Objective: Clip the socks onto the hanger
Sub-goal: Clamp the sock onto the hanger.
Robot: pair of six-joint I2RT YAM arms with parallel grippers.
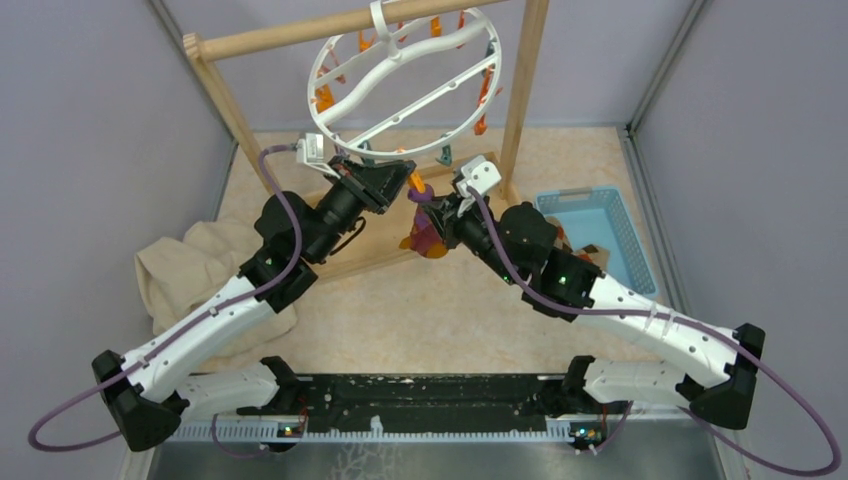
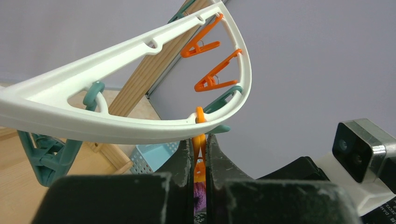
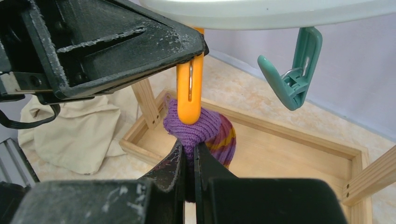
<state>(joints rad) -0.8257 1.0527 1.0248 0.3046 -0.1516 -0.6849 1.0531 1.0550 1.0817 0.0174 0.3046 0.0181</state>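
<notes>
Below hanger [image 2: 116, 130]: sock [image 3: 205, 128] w/ orange clip [image 3: 190, 100]

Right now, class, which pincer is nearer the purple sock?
Right. The right pincer is shut on the sock itself. The left pincer is just above it, squeezing the orange clip, whose lower end reaches the sock's top.
</notes>
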